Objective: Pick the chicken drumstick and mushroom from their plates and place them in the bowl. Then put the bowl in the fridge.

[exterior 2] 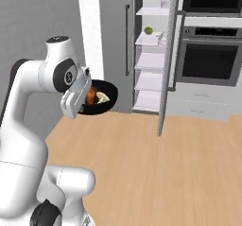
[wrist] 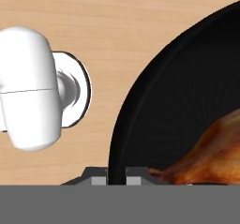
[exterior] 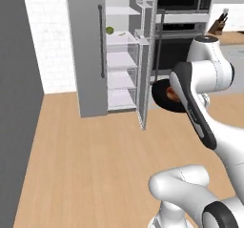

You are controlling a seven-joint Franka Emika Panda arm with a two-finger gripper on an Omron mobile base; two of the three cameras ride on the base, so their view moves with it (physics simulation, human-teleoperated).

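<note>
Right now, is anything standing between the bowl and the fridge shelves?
Nothing visible. The gripper holds the bowl by its rim above bare floor, with the drumstick and mushroom inside. The fridge door is swung open, its shelves exposed.

Light is even and bright across both base views, with no single source apparent and almost no cast shadows on the wood floor (exterior: 95, 165). The fridge (exterior: 88, 55) interior reads near white, its shelves washed out. Edges look slightly soft and blocky, as in a low-resolution render. In the hand view the bowl (wrist: 154, 110) is a deep matte black with faint radial streaks, and the chicken drumstick (wrist: 213, 153) carries glossy highlights. No lens distortion shows.
</note>
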